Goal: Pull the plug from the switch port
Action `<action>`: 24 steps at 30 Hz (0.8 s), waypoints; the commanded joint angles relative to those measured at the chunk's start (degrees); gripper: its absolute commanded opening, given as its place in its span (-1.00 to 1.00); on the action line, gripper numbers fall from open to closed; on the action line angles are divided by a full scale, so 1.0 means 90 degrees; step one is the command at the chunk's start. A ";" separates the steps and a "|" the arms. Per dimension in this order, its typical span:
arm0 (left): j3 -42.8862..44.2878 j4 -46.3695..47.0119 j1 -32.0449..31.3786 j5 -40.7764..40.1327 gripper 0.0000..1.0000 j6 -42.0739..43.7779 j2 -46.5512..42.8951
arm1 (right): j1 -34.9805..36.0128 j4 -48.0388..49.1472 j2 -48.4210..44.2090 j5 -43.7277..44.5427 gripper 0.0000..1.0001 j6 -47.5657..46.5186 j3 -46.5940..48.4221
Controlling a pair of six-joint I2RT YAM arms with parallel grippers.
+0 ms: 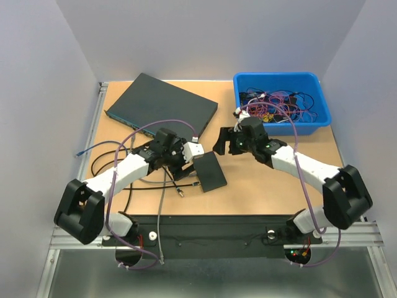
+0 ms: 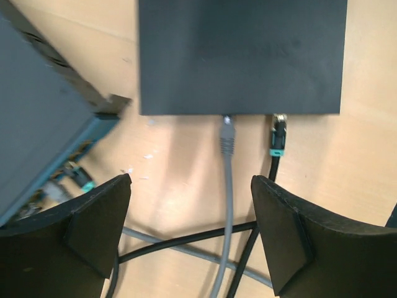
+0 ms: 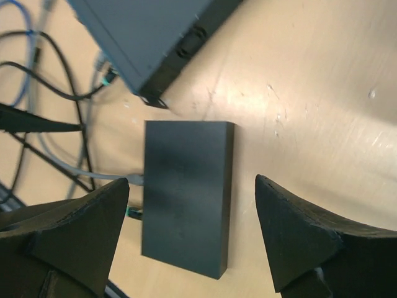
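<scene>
At the middle of the table (image 1: pixel 267 181) lies the small black switch (image 2: pixel 242 56), flat on the wood. Two plugs meet one edge of this switch. The grey plug (image 2: pixel 227 133) sits in a port near the middle of that edge, and the black plug (image 2: pixel 278 136), with a teal boot, sits beside it, closer to the switch's corner.

The left gripper (image 2: pixel 192 230) hovers just off that edge with its jaws spread wide and nothing between the pads. The grey plug is in line with the gap but ahead of the fingertips (image 2: pixel 102 217), untouched. The grey cable (image 2: pixel 227 205) runs away from the switch through the gap and crosses over black cables (image 2: pixel 186 241) lying on the wood.

The right gripper (image 3: pixel 192 236) hangs over the switch from the far side, its jaws also wide apart and empty. From its wrist view the switch shows between its two fingers (image 3: pixel 304 236).

A large switch (image 1: pixel 162 100) lies beyond the small one, one corner close to the small switch's corner but not touching it. A blue bin (image 1: pixel 279 77) of tangled cords stands well apart from the small switch, at the table's far right corner.
</scene>
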 commanded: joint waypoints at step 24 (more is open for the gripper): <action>-0.0948 0.1721 -0.0436 0.0708 0.28 0.0441 0.0673 | 0.0370 0.0426 0.1290 0.0063 0.70 0.0797 -0.0390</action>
